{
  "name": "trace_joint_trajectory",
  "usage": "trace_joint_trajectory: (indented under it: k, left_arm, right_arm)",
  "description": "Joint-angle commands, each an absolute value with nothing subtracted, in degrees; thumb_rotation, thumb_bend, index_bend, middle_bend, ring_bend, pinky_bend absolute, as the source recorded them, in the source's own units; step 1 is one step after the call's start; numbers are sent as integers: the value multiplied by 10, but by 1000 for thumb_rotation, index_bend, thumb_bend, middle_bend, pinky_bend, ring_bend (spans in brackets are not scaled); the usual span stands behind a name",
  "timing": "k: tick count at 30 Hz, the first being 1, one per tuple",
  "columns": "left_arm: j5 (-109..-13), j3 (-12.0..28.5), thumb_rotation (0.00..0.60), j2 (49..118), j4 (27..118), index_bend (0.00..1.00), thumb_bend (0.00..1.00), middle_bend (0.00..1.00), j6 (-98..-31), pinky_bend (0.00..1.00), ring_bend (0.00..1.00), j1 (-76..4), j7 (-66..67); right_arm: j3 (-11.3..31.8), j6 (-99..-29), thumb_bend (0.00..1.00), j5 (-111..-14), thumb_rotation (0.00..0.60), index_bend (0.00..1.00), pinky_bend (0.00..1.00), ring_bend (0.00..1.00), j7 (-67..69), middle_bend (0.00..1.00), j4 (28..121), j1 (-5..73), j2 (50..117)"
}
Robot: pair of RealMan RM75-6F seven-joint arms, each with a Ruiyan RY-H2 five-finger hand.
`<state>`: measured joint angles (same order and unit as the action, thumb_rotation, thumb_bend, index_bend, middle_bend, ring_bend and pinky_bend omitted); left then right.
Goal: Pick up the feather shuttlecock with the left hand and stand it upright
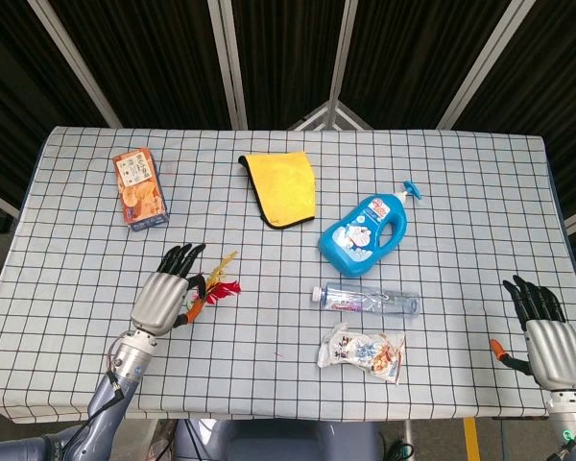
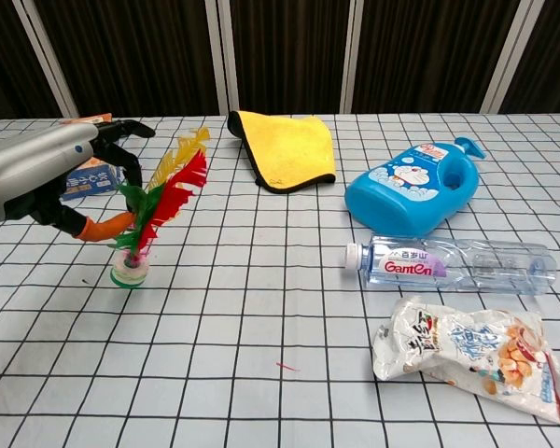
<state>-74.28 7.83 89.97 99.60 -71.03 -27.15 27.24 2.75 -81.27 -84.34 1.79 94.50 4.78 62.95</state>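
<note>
Standing the feather shuttlecock [image 2: 154, 210] on its base.
The left hand [image 2: 51, 177] pinches its feathers, base on the table [image 2: 289, 308]; next, I'd say, let go gently.

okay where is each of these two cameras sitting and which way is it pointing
Head view: high above the near edge, looking steeply down on the whole table; both hands show, left hand and right hand.
Chest view: low at the near edge, looking down at a slant across the table; only the left hand shows.
Shared: shuttlecock, yellow cloth, blue bottle.
</note>
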Motion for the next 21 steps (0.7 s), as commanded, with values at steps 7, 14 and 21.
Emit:
trace_joint_trajectory:
  k: [7, 14, 21]
  left_arm:
    - [-726, 86, 600, 904, 972, 599, 647, 40, -708, 0, 0, -274, 264]
    - [-717, 85, 600, 907, 961, 597, 645, 40, -708, 0, 0, -273, 260]
    - [-714, 84, 600, 905, 948, 594, 644, 39, -709, 0, 0, -269, 243]
  right_arm:
    - [28, -809, 334, -842, 600, 0, 0, 0, 18, 0, 944, 50, 630]
    - [29, -809, 334, -842, 600, 0, 0, 0, 23, 0, 942, 50, 630]
    - [27, -810, 334, -844, 600, 0, 0, 0, 21, 0, 941, 49, 630]
